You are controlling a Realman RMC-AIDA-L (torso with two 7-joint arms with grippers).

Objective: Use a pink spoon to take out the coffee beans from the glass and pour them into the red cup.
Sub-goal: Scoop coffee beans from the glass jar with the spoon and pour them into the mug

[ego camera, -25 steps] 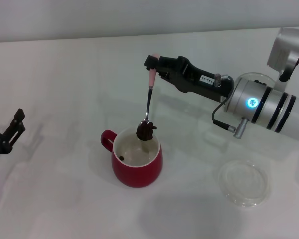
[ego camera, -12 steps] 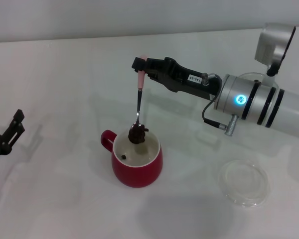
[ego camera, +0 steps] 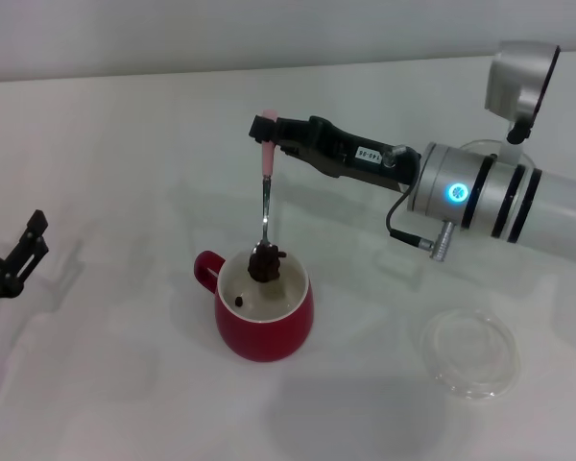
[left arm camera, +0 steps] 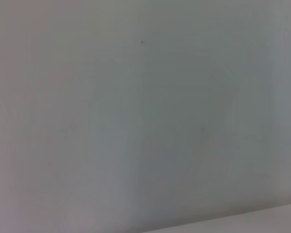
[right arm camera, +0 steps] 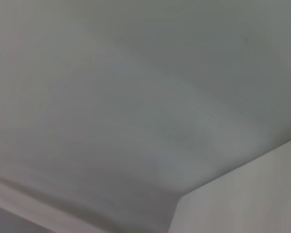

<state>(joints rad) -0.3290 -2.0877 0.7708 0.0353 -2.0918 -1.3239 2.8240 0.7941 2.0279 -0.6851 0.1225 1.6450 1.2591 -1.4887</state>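
The pink spoon (ego camera: 265, 197) had a pale pink handle and a shiny silver neck. The coffee beans (ego camera: 265, 262) were dark brown, nearly black. The red cup (ego camera: 263, 309) was dark red outside, white inside. The right gripper (ego camera: 269, 130) was black. The table (ego camera: 115, 173) was plain white.

A plain white table (ego camera: 125, 384) meets a pale wall (ego camera: 173, 38).
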